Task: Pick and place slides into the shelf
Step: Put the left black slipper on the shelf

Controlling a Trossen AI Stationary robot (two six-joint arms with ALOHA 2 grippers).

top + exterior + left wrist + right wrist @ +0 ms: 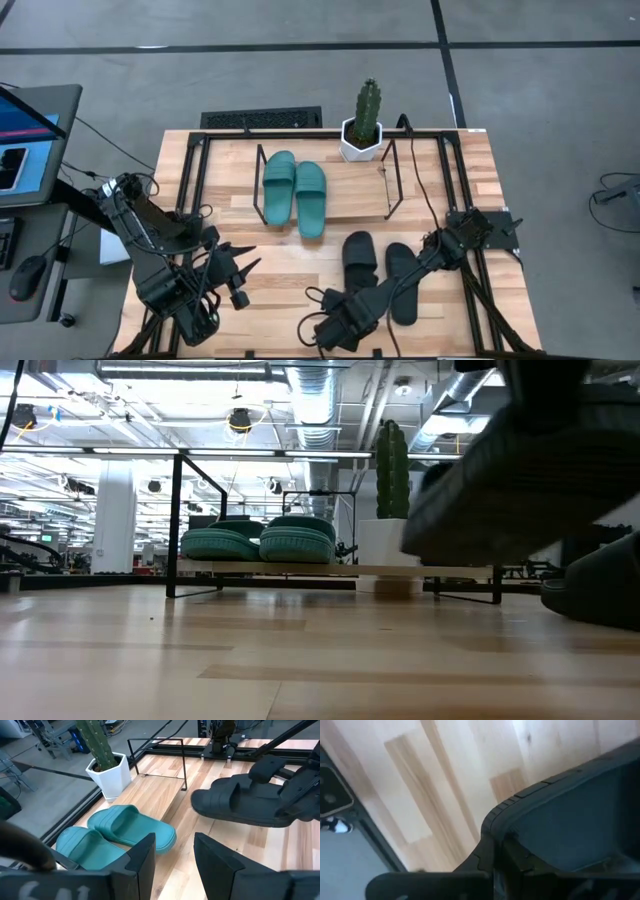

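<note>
Wooden planks are forming the table [270, 270], which is sitting on a grey concrete floor. From above, the shelf [350, 190] is standing at the table's far middle with the teal-green pair [295, 193] lying side by side on the left part of its board, and a potted cactus [364, 125] is standing just behind its right end. The right black slide [380, 270] is lying in front of the shelf, toward the right. The right gripper [345, 322] is reaching in at the near edge, holding up the left black slide [358, 262] by its heel. The left gripper [240, 272] is waiting over the near left of the table, its fingers partly open with nothing between them.

At table height, the teal slides are showing heels-on upon the board, while a black slide is hanging tilted above the wood at the right.

The left wrist camera is showing its own fingers [145, 860] parted and, beyond them, the black slide raised off the table in the right gripper's grasp.

The right wrist camera is showing only black rubber close up over bare planks.
</note>
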